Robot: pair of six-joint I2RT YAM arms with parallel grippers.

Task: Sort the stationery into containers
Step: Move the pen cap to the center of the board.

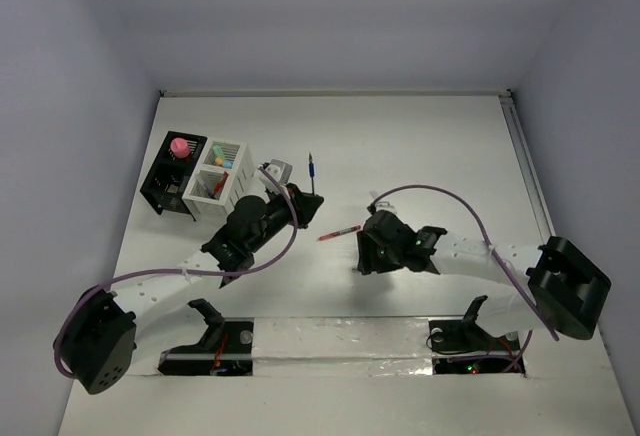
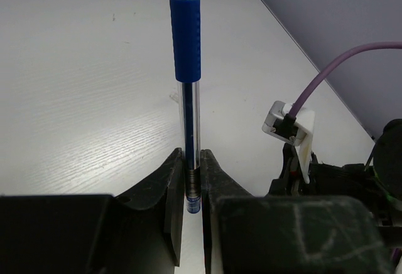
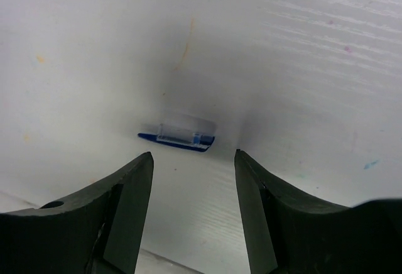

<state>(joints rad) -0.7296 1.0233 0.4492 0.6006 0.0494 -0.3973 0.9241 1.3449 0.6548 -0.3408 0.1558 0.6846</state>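
White table (image 1: 400, 146): left gripper (image 2: 193, 161) clamped on blue pen (image 2: 185, 41) by 1 end. Right gripper (image 3: 194, 154) jaws apart, empty; blue cap (image 3: 182, 134) lies at its 12 o'clock. Black box (image 1: 160, 191) and white box (image 1: 232, 191) at the table's 10 o'clock.

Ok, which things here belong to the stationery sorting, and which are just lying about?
Job: blue pen, clamped in the left gripper; red pen on the table; blue pen cap below the open right gripper; black slotted box holding a pink-topped piece; white two-compartment box holding small bits.
Lying about: purple cables; shiny tape strip along the table's near edge.
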